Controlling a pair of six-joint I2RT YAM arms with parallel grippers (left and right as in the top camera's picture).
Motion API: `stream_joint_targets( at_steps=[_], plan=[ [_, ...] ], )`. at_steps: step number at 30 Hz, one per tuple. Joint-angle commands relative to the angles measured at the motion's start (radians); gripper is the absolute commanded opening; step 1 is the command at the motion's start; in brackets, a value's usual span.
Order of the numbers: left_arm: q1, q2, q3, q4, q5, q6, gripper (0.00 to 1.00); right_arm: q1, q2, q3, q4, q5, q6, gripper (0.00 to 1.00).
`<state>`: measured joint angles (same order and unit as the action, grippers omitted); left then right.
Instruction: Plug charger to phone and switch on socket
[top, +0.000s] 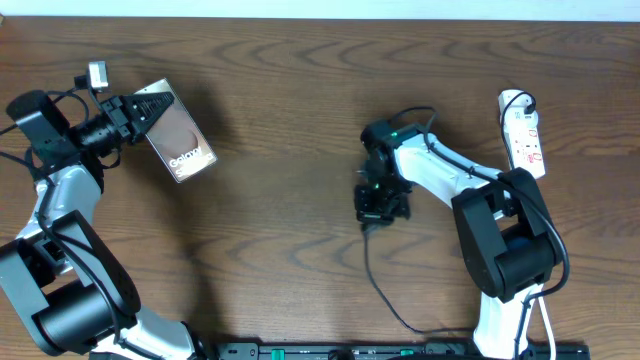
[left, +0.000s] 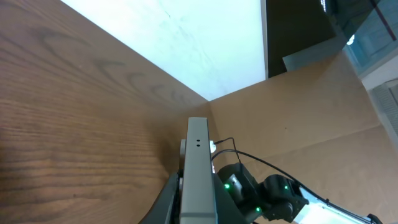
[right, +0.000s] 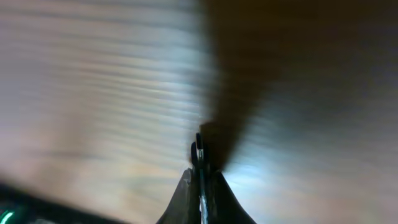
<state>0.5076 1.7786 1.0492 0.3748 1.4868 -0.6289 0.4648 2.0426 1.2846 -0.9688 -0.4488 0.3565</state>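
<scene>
The phone, a glossy brown-grey slab with white "Galaxy" lettering, is at the far left, held by one end in my left gripper, which is shut on it. In the left wrist view its grey edge stands between the fingers. My right gripper points down at the table's middle, shut on the charger's tip. The thin black cable trails toward the front edge. The white socket with red markings lies at the far right, apart from both grippers.
The wooden table fills the overhead view. A black rail runs along the front edge between the arm bases. The right arm, with green lights, shows beyond the phone in the left wrist view.
</scene>
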Motion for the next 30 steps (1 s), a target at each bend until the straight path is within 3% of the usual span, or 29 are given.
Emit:
stream_joint_targets(
  at_steps=[1,7,15,21,30],
  plan=[
    [-0.003,0.005,0.000,0.009,0.032,-0.008,0.07,0.012,0.054,-0.030,0.076,-0.294,-0.272,0.01],
    [-0.003,0.005,0.000,0.008,0.032,-0.008,0.07,0.012,0.054,-0.030,0.097,-0.706,-0.640,0.01],
    [-0.003,0.005,0.000,0.008,0.052,-0.008,0.07,0.050,0.054,-0.030,0.131,-0.961,-0.977,0.01],
    [-0.035,0.005,0.000,0.006,0.085,-0.004,0.07,0.090,0.054,-0.030,0.306,-1.054,-0.965,0.01],
    [-0.146,0.005,0.000,0.005,0.085,0.003,0.07,0.141,0.054,-0.030,0.613,-1.016,-0.613,0.01]
  ],
)
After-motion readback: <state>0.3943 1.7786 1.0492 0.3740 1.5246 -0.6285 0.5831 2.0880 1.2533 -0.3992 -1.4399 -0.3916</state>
